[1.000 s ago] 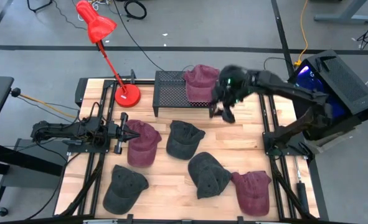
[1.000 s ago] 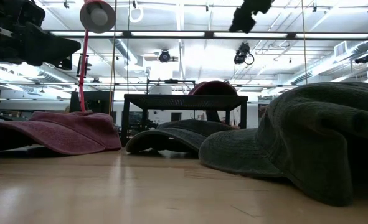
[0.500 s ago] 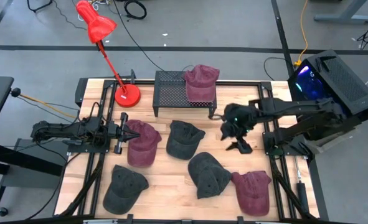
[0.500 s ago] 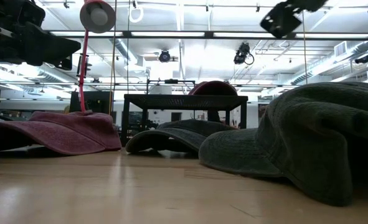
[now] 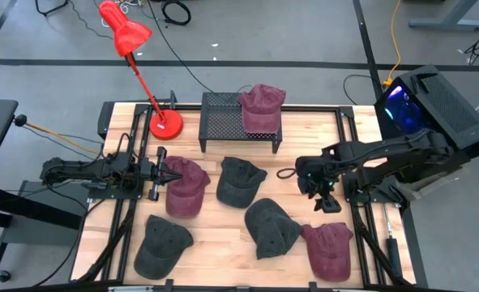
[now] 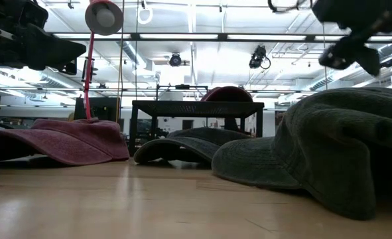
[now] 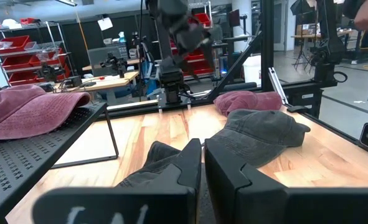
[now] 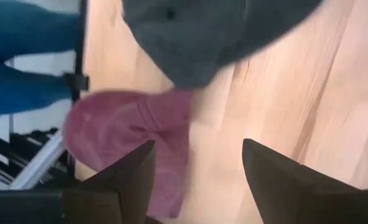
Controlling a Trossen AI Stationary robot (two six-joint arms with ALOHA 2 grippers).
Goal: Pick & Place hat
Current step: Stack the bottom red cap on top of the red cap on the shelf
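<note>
The right gripper [image 5: 323,199] is away from the black mesh rack [image 5: 223,120] at the table's far edge — it now hangs, fingers spread, over bare wood near the right edge, just short of the maroon hat [image 5: 331,247] in the near right corner.

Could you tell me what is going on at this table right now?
The robot is sorting hats. One maroon hat already lies on the black mesh rack. The right gripper hangs open and empty over the table, near the maroon hat at the front right. The left gripper rests shut at the left side, beside another maroon hat. Three grey hats are also on the table.
</note>
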